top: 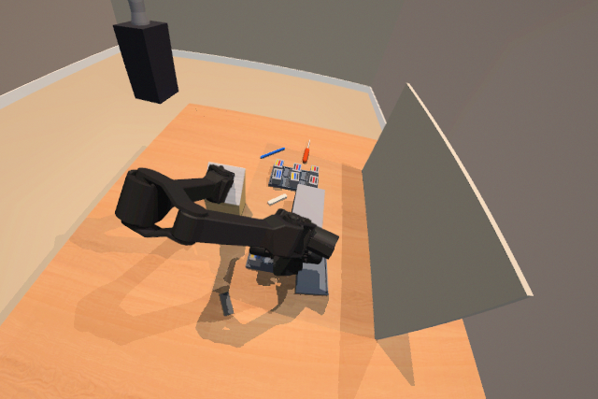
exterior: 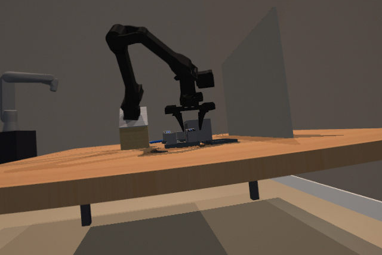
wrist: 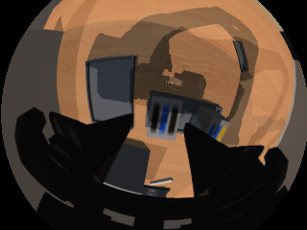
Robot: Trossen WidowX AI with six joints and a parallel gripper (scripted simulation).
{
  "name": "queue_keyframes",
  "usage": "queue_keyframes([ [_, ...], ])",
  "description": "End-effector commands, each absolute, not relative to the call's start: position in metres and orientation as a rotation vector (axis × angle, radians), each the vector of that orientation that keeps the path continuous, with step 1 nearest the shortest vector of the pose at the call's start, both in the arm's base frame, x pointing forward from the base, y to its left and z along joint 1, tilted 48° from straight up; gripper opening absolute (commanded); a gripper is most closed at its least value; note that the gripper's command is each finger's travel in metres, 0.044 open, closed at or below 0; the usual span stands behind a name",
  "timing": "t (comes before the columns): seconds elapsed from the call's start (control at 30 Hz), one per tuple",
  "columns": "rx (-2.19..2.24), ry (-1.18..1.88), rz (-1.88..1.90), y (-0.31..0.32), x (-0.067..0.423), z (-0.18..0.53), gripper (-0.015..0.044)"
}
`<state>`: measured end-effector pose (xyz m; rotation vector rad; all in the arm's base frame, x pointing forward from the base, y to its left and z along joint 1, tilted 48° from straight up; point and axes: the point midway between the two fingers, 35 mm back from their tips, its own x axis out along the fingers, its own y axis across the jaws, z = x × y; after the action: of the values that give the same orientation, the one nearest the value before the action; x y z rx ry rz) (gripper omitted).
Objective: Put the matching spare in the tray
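Observation:
My gripper (exterior: 191, 129) (wrist: 159, 122) is open and points down over the near rack (exterior: 182, 146) (wrist: 192, 104). Its fingertips stand on either side of the top of a grey spare (exterior: 191, 137) (wrist: 164, 115) with black and blue stripes, not closed on it. A second spare (exterior: 169, 138) (wrist: 216, 128), with blue and yellow stripes, stands in the same rack. The dark tray (top: 311, 283) (wrist: 110, 91) lies beside this rack and holds nothing. A tall grey box (top: 308, 201) (exterior: 205, 127) (wrist: 129, 165) stands behind; no code shows on its visible sides. The arm hides the fingers in the top view.
A far rack (top: 287, 183) holds several striped units. A white bar (top: 277, 199), blue pen (top: 273, 153) and red screwdriver (top: 306, 154) lie nearby. A large grey panel (top: 434, 220) (exterior: 256, 91) stands right. A dark flat piece (top: 225, 304) (wrist: 241, 56) lies at the front.

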<state>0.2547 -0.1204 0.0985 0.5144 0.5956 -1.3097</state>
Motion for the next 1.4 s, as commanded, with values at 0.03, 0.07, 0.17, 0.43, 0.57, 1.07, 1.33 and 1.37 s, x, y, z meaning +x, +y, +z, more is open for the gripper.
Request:
queue_keyframes([
  [0.03, 0.507, 0.608, -1.311, -0.126, 0.254, 0.09, 0.03],
  [0.07, 0.507, 0.608, -1.311, -0.127, 0.254, 0.089, 0.03],
  [0.17, 0.506, 0.607, -1.311, -0.131, 0.254, 0.086, 0.03],
  [0.43, 0.503, 0.604, -1.311, -0.141, 0.255, 0.079, 0.03],
  [0.57, 0.5, 0.602, -1.311, -0.147, 0.255, 0.075, 0.03],
  [1.07, 0.499, 0.601, -1.312, -0.148, 0.255, 0.074, 0.03],
  [1.33, 0.499, 0.601, -1.312, -0.148, 0.255, 0.074, 0.03],
  [1.37, 0.499, 0.601, -1.312, -0.148, 0.255, 0.074, 0.03],
])
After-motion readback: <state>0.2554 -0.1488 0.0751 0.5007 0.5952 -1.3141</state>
